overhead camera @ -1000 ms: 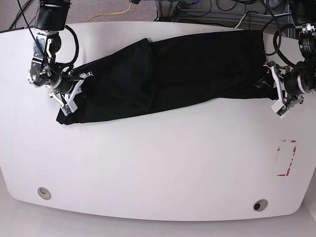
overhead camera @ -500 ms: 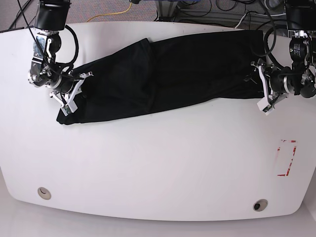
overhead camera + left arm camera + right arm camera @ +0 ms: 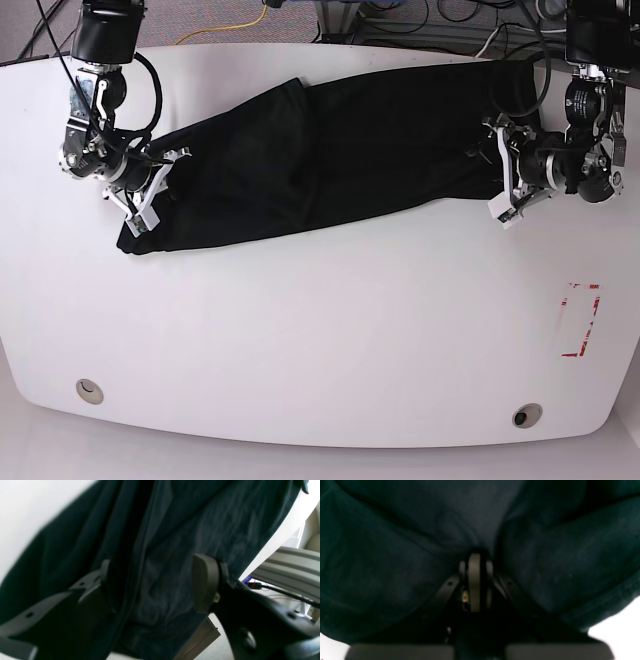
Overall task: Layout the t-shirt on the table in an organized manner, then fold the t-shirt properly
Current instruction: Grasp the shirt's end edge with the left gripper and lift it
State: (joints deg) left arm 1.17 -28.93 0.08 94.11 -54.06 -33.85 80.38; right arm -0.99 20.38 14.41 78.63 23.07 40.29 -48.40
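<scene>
The black t-shirt (image 3: 340, 150) lies stretched in a long, wrinkled band across the far half of the white table (image 3: 320, 330). My right gripper (image 3: 146, 196) sits at the shirt's left end, shut on the fabric; in the right wrist view its fingers (image 3: 475, 580) are pressed together with cloth (image 3: 395, 555) bunched around them. My left gripper (image 3: 500, 168) stands open at the shirt's right end. In the left wrist view its two fingers (image 3: 205, 585) are wide apart, with the dark fabric (image 3: 162, 542) lying between and beyond them.
A red tape rectangle (image 3: 580, 320) marks the table's right side. Two round grommets (image 3: 90, 390) (image 3: 526, 414) sit near the front edge. Cables (image 3: 400, 20) lie beyond the far edge. A metal frame rail (image 3: 287, 567) shows past the table's edge.
My left gripper has moved leftward from beside the shirt's right end onto the fabric, jaws still open. The right gripper keeps its grip and has barely shifted.
</scene>
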